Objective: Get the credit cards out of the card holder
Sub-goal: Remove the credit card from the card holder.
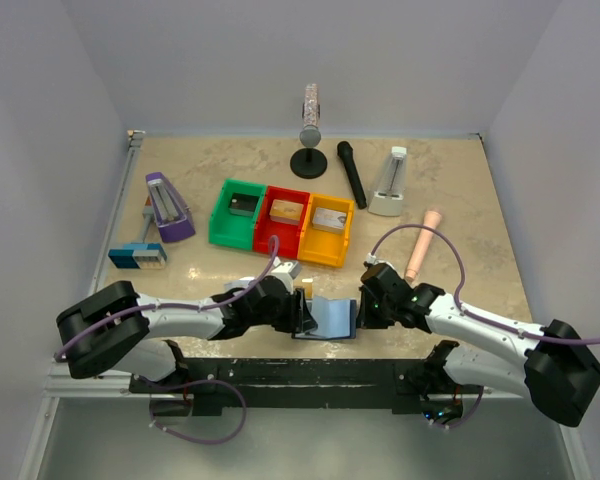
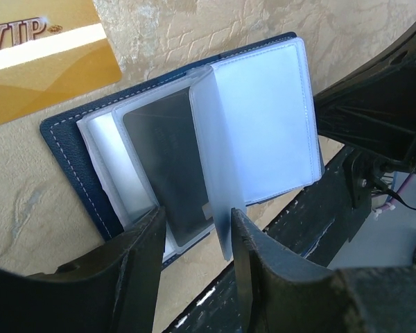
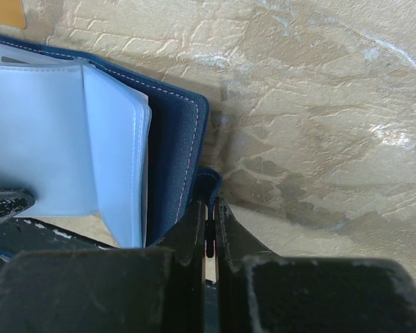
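The navy card holder lies open near the table's front edge, its clear sleeves fanned out. A black credit card sits inside one sleeve. A gold credit card lies on the table just behind the holder, and a pale silvery card lies a little farther back. My left gripper is open, its fingers either side of an upright clear sleeve that rests against the right finger. My right gripper is shut on the right edge of the holder's navy cover.
Green, red and yellow bins with small boxes stand behind. A purple metronome, blue-and-white gadget, stand microphone, black microphone, white metronome and peach handle surround them.
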Action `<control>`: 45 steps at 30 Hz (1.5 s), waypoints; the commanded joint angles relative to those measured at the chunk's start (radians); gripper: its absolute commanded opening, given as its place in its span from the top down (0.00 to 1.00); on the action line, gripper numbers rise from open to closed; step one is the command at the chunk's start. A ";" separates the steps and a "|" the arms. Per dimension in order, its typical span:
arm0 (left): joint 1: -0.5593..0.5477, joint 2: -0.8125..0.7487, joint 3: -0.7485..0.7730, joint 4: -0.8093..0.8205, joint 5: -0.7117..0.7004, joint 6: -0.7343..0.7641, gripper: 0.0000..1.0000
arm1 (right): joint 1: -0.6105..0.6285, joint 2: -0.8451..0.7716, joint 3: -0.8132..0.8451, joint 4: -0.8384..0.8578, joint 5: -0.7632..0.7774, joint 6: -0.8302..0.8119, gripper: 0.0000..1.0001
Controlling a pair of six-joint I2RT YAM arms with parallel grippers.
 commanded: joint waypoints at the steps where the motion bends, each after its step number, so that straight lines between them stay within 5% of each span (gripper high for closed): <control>1: -0.012 -0.023 0.050 0.065 0.015 0.018 0.53 | 0.003 0.000 0.027 0.033 -0.010 -0.006 1.00; 23: -0.018 -0.017 0.129 0.018 0.021 0.053 0.53 | 0.003 -0.003 0.027 0.030 -0.032 -0.006 0.99; 36: -0.018 -0.076 0.078 -0.040 -0.051 0.038 0.53 | 0.003 -0.098 0.043 -0.065 0.021 0.018 0.68; 45: -0.018 -0.192 -0.042 -0.077 -0.128 0.015 0.54 | 0.003 -0.258 0.118 -0.218 0.091 -0.002 0.57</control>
